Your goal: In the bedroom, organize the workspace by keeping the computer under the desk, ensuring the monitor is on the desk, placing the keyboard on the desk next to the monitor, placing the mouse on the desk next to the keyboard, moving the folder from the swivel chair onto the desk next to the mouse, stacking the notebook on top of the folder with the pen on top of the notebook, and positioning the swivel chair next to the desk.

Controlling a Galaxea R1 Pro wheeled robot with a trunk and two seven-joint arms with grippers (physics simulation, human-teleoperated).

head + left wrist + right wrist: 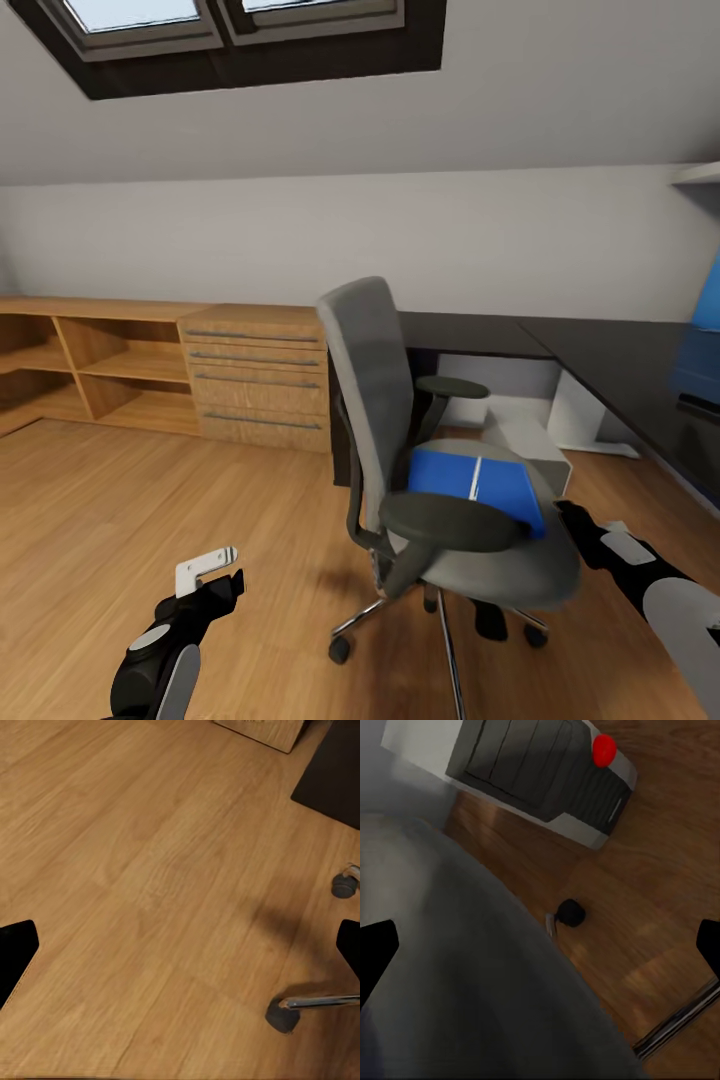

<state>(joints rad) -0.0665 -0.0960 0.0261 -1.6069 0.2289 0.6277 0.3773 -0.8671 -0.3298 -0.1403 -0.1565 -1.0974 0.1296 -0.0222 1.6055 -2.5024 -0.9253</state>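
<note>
Bright-blue flat folder point(478, 482) is lying on the grey fabric swivel chair point(440, 470) seat beside the black-topped desk point(610, 365) (head view). Left gripper point(180, 945) fingers are spreading apart over plank floor point(150, 885). Right gripper point(540, 945) fingers are gaping above the seat, near the light-grey computer tower point(540, 772).

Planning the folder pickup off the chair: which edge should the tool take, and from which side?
Probably the folder's desk-facing edge near the right tool. It lies flat on the swivel chair's seat, so only an edge is grippable. The near armrest overlaps its camera-side edge and the backrest blocks the left side. Come in low from the chair's open front with the right arm. How far it overhangs the seat I cannot tell.
</note>
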